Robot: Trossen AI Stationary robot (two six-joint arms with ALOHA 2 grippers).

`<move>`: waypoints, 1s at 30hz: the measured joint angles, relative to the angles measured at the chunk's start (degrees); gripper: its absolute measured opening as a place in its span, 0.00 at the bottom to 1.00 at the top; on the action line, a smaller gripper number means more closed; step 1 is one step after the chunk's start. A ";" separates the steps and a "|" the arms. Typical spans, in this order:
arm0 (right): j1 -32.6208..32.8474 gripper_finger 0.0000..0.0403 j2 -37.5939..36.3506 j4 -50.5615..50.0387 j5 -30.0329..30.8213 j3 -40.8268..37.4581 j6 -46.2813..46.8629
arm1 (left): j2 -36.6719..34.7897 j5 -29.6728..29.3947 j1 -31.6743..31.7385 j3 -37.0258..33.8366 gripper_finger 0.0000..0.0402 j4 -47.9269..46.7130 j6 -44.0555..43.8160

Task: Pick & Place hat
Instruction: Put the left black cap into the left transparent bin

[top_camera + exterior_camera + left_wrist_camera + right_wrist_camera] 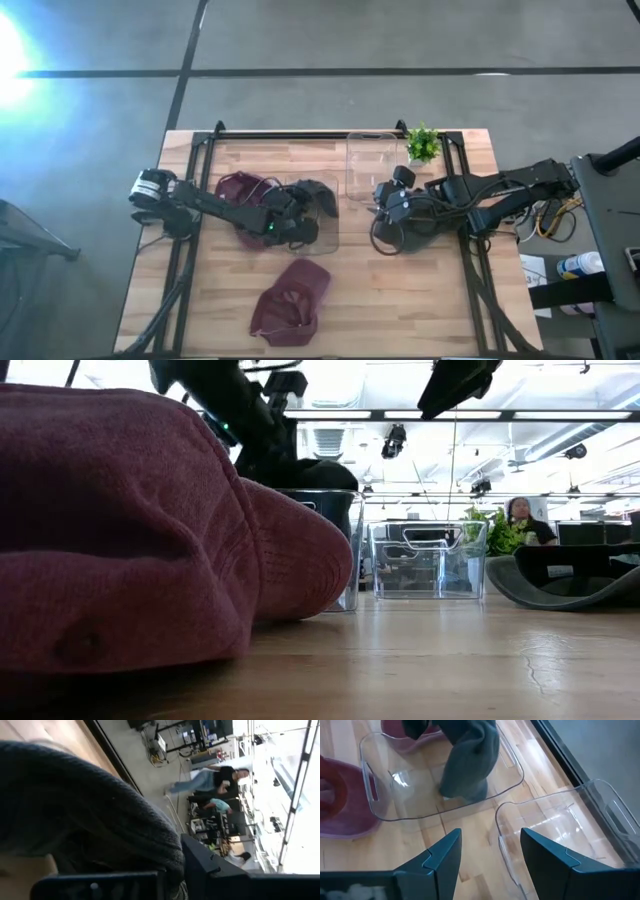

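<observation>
Left pincer (300, 205) is over the clear bin (330, 235) near the middle of the worktop (420, 300), w/ the grey hat (318, 196) bunched right at its tip. Left wrist view is filled w/ grey knit fabric pressed against the fingers (215, 870); those fingers are clamped on it. Right wrist view shows the grey hat (470, 760) hanging down into the bin (517, 775), lower end touching the bin floor.

Right pincer (385, 205) hangs just beside the second clear bin (372, 165), nearer the worktop's far edge, jaws about half open, nothing btwn them. Through the gap: bare wood and the corner of that second bin (560, 835).

Maroon hat no. 1 (242, 190) sits under the left arm, toward the worktop's left edge, just beside the first bin. Maroon hat no. 2 (292, 300) lies near the front edge, right next to the first bin; it looms huge in the low view (130, 520).

Small green plant (423, 143) at the far right corner. Person (525, 520) in the room behind the worktop.
</observation>
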 joint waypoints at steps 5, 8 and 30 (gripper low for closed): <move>0.00 0.50 0.00 -0.02 -0.02 -0.71 0.27 | 0.00 -0.68 2.06 -0.04 0.09 -0.11 3.39; 0.00 0.50 0.00 -0.01 -0.02 -0.86 0.30 | 0.00 -2.51 2.92 -0.04 0.09 -0.13 4.56; 0.00 0.50 0.00 -0.02 0.38 -0.89 -0.21 | -0.35 -2.66 -9.30 7.11 0.06 0.17 3.66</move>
